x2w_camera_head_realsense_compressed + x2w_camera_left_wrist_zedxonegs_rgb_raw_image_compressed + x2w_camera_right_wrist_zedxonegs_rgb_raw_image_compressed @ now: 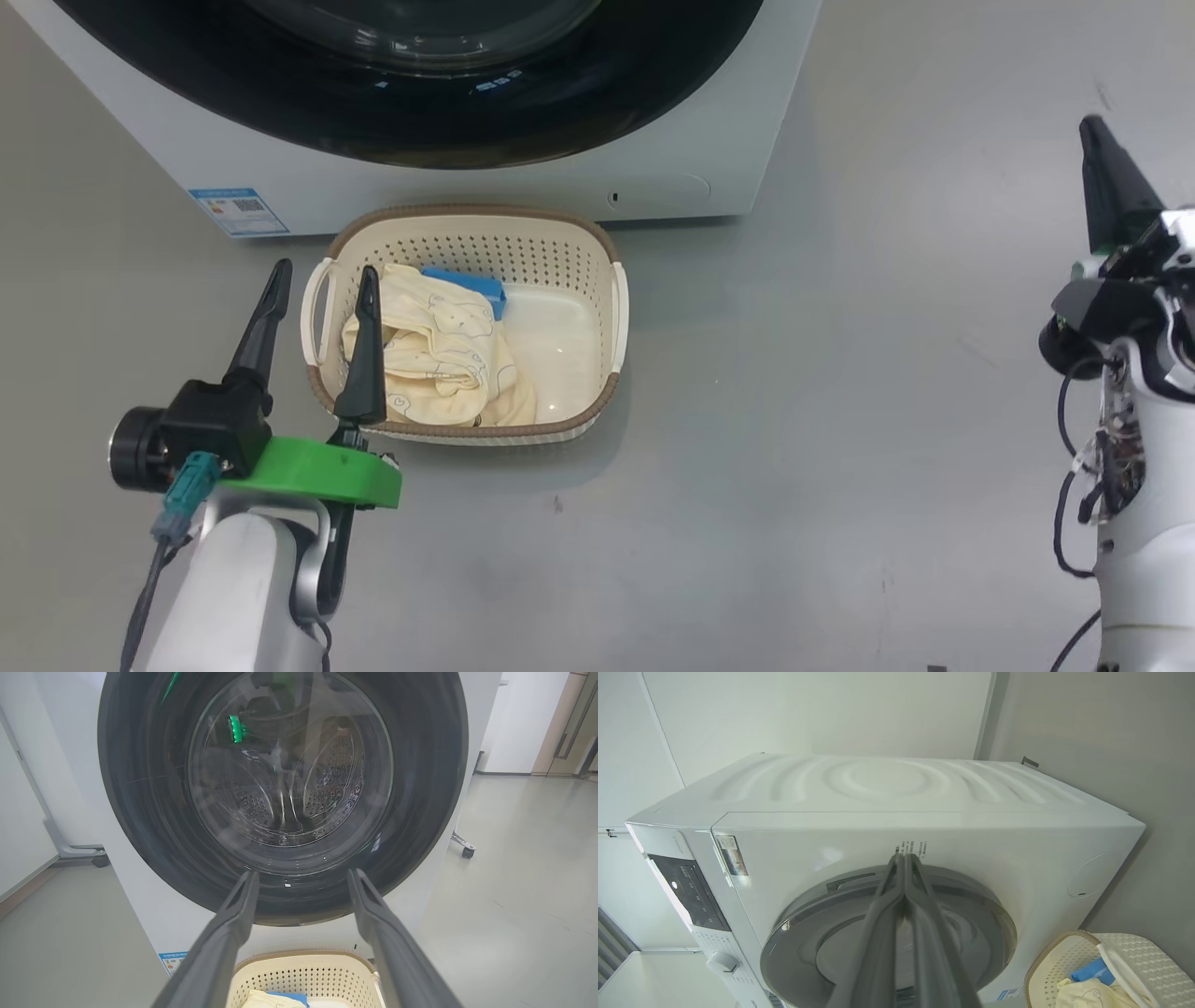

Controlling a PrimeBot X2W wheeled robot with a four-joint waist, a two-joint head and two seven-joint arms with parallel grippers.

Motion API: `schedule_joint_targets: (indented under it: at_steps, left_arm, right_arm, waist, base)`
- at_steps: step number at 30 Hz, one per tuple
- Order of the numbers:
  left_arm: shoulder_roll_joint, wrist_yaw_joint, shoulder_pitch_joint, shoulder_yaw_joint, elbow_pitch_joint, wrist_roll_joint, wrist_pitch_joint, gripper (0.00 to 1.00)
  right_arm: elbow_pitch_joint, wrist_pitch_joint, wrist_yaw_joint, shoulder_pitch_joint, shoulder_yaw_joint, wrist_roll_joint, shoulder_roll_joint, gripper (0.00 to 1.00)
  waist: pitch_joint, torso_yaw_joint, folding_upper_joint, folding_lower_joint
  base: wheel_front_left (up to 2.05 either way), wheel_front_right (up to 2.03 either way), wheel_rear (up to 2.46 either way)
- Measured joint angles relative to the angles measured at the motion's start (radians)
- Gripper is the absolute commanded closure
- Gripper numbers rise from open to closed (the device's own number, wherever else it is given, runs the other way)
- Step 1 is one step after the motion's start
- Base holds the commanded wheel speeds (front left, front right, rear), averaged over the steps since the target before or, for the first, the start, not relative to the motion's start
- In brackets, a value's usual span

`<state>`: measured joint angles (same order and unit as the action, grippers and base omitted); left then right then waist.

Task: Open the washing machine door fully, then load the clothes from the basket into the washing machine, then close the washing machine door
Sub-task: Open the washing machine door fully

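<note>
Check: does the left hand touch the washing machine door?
Apart. In the head view the left hand reaches only the basket; white panel shows between it and the washing machine door.

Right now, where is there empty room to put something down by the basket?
The floor between the basket and the right tool is bare, and so is the basket's right half. Its left half is crowded: the clothes lie there, below the left tool.

Bright even light, wide-angle edge distortion
</note>
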<state>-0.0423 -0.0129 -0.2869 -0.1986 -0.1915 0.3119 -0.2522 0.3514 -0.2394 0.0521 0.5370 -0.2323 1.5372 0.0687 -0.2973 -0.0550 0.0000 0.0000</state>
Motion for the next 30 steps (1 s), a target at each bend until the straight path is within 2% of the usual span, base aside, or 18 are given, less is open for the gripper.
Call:
schedule_joint_targets:
  at_steps: [3,8,13,18,23,30]
  left_arm:
    - [0.001,-0.001,-0.025,-0.004,0.012,-0.007,0.000,0.00]
    - [0.002,-0.002,-0.048,-0.020,0.025,-0.007,0.000,0.00]
    - [0.004,-0.012,-0.074,-0.035,0.041,-0.015,-0.002,0.00]
    - [0.006,-0.019,-0.100,-0.069,0.049,-0.007,-0.004,0.00]
    - [0.008,-0.026,-0.125,-0.102,0.056,0.027,-0.004,0.00]
    - [0.010,-0.037,-0.136,-0.129,0.065,0.048,-0.004,0.00]
  right_arm:
    - [0.000,-0.047,-0.030,0.072,-0.011,0.040,0.015,1.00]
    - [0.004,-0.114,-0.077,0.184,-0.002,0.046,0.080,1.00]
    - [0.008,-0.181,-0.108,0.279,0.041,0.044,0.126,1.00]
    - [0.009,-0.233,-0.126,0.364,0.077,0.035,0.159,1.00]
    - [0.018,-0.258,-0.127,0.430,0.087,0.027,0.189,1.00]
    - [0.044,-0.293,-0.143,0.497,0.137,-0.004,0.199,1.00]
  waist:
    - [-0.033,-0.009,0.0000,0.0000]
    - [-0.088,-0.023,0.0000,0.0000]
    - [-0.139,-0.037,0.0000,0.0001]
    - [-0.186,-0.052,0.0000,0.0001]
    - [-0.224,-0.076,0.0000,0.0001]
    - [-0.251,-0.121,0.0000,0.0000]
  base:
    - [0.00,0.00,0.00]
    - [0.00,0.00,0.00]
    - [0.00,0.00,0.00]
    - [0.00,0.00,0.00]
    - [0.00,0.00,0.00]
    - [0.00,0.00,0.00]
